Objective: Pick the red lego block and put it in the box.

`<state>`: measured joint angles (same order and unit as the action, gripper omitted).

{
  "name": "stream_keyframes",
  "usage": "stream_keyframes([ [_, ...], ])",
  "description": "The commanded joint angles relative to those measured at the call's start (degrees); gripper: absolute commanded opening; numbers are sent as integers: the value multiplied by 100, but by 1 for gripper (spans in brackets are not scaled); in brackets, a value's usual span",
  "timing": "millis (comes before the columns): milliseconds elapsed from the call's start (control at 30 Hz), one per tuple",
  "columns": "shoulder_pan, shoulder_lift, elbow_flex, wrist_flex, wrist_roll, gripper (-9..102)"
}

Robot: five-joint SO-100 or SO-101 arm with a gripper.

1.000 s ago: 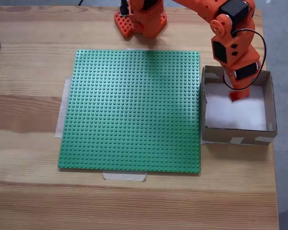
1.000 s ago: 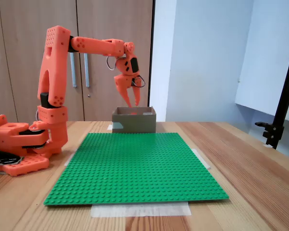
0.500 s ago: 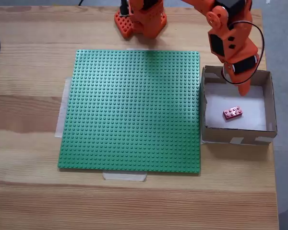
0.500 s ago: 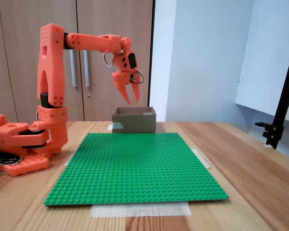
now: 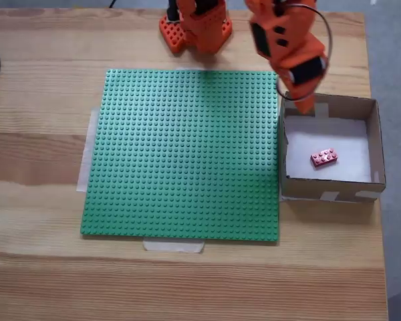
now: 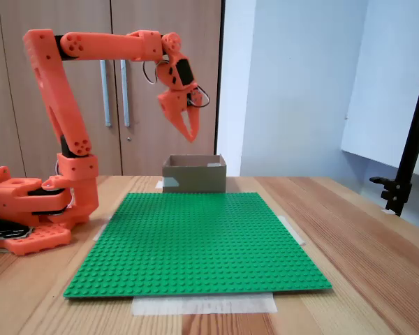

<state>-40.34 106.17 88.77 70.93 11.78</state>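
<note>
So the pincer [image 6: 190, 132] is up in the air above the box [image 6: 194, 174], carrying nothing. From the side view its tips look close together with maybe a sliver of a gap, and I honestly can't tell if it's released or clenched. In the top-down view it hangs over the box's rear-left corner [image 5: 303, 105], near the edge of the green baseplate [image 5: 184, 154].

The red lego block [image 5: 324, 157] lies flat, studs up, on the white bottom of the box, roughly in the middle and a bit towards the front wall, not touching any wall as far as I can see. The side camera can't see into the box, so the brick's hidden there.

Judging by that, the job's basically done: the brick's in, and nothing red is on the baseplate or on the desk [image 5: 47, 100]. All that's left, I'd guess, is the arm going home towards its base [image 6: 28, 209].
</note>
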Motion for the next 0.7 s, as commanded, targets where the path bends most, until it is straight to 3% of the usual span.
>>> stream_keyframes([
  [0,299,589,70,-18,-202,-1],
  [667,2821,3041,2443,-694,-967,-1],
])
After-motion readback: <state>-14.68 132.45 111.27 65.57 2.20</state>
